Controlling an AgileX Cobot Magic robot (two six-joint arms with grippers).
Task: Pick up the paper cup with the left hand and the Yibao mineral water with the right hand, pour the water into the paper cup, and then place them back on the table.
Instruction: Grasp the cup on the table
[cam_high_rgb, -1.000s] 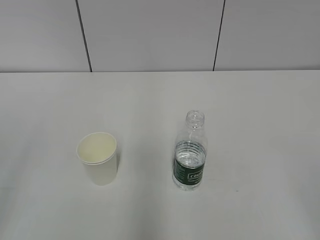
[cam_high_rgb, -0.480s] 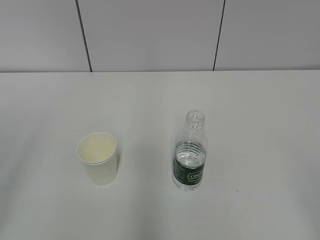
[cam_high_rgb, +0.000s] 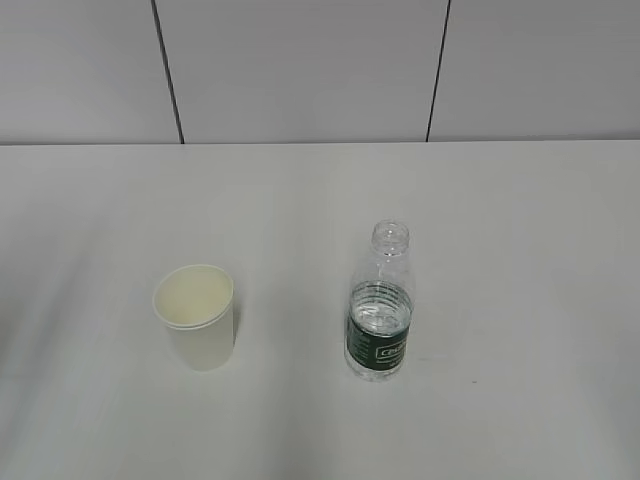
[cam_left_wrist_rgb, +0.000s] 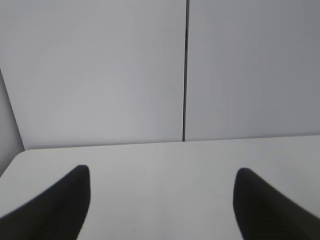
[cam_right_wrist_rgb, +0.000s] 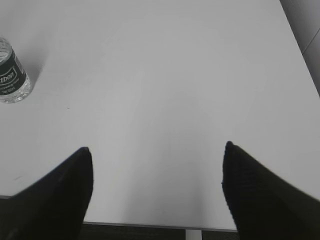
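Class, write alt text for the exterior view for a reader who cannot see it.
A paper cup and an uncapped water bottle stand upright and apart on a white table, cup left, bottle right. No robot arm is in this view.

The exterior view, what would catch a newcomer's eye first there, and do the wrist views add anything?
Two things stand alone on the bare white table: a cream paper cup on the left, upright and open, and a capless clear bottle with a dark green label to its right, upright and apart from it. No arm shows there; each wrist view shows a pair of dark fingers spread wide, left gripper and right gripper, neither holding anything.
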